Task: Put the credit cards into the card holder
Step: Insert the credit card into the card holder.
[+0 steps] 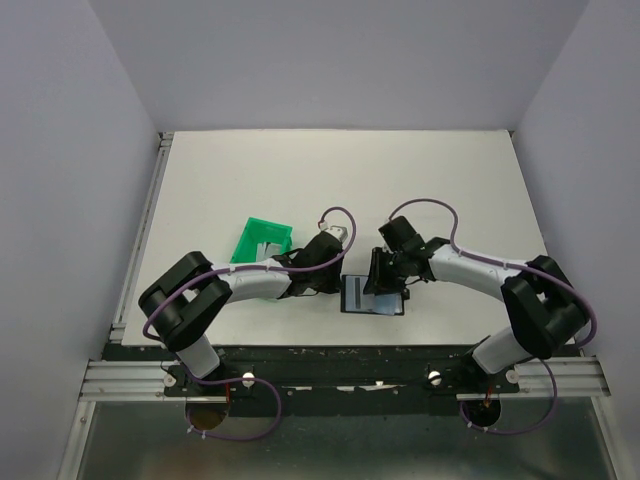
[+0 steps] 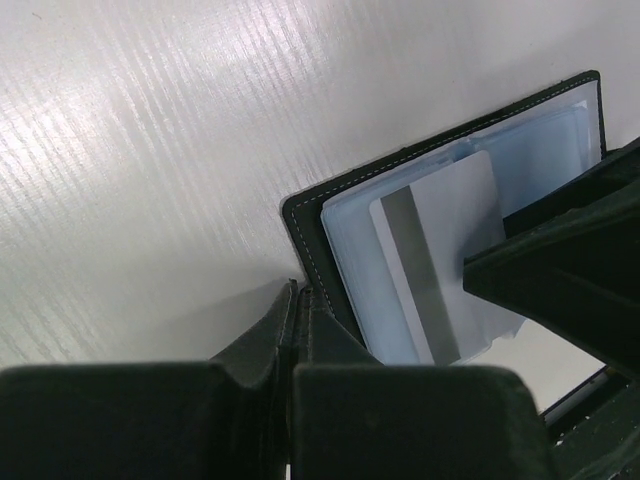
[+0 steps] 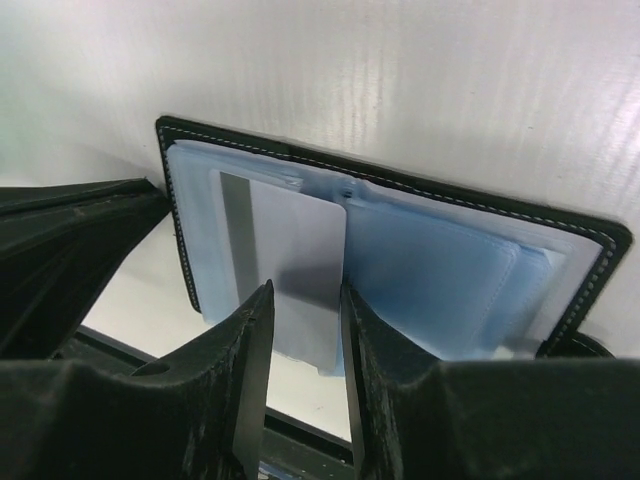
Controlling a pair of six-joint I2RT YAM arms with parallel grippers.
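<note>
The card holder lies open and flat on the worktop, near its front edge, between your two arms. A silvery-grey card with a dark stripe lies on one half of it, over the pale blue pockets; its free end reaches past the pockets' edge toward your right arm; I cannot tell how far, if at all, it sits inside a pocket.

Your right tool stands partly open over that free end; the gap looks narrower than the card, so it seems to bear down on the card rather than pinch it, though contact is not clear. Your left tool is closed with nothing visible between its fingers, tips just beside the holder's stitched corner; whether they pin it I cannot tell.

Expect the card to be light, thin, stiff and slick; it will likely skate on the glossy plastic and bow if you push it off-line. Take it at the free end or across its long edges, and drive it straight along its length. The holder looks light and soft-covered and may slide on the smooth worktop; steady it at the black border, not on the pockets. Pale shapes in the green bin are too small to identify.
</note>
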